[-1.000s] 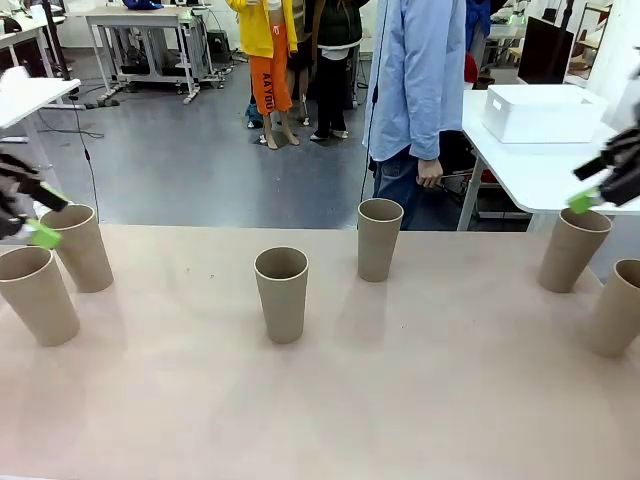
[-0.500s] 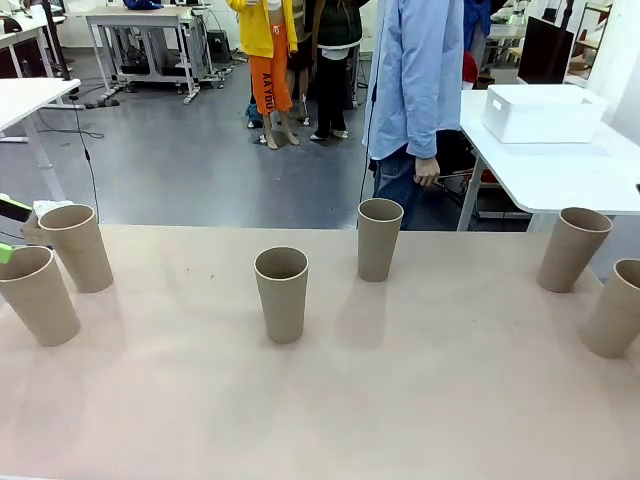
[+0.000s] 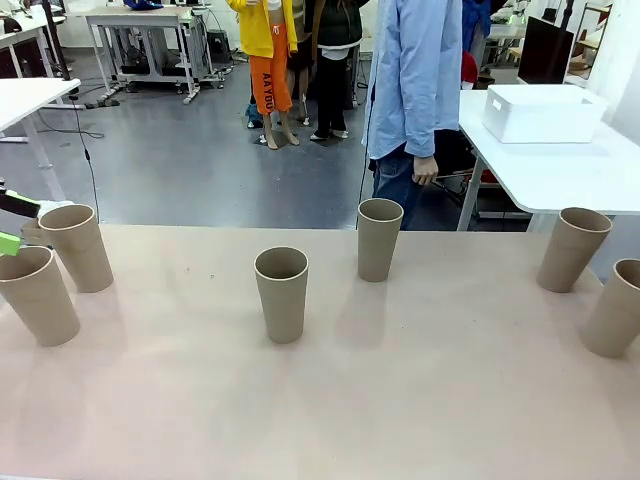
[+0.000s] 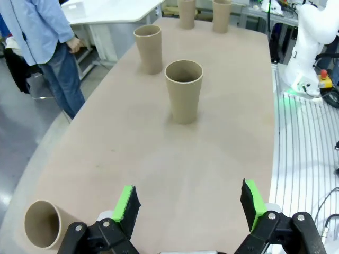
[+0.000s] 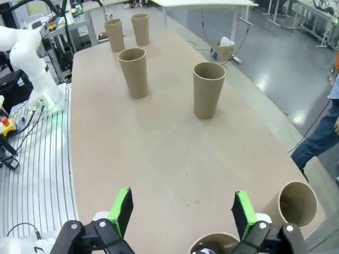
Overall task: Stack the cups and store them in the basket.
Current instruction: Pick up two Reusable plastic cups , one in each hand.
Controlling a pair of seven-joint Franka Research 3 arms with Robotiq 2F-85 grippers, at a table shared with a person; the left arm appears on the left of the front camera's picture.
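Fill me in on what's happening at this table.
Nobody is handling anything right now. Six cups stand apart on the table, none stacked. The left pincer and right pincer are both open and empty. The basket sits on a side table beside a standing person.

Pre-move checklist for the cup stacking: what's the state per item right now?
1. Left claw open and empty: ok.
2. Right claw open and empty: ok.
3. All six cups upright and apart: ok.
4. Cups nested: not ok, none yet.
5. Basket in reach: cannot tell; it sits on the side table.
6. Person clear of cups: ok.
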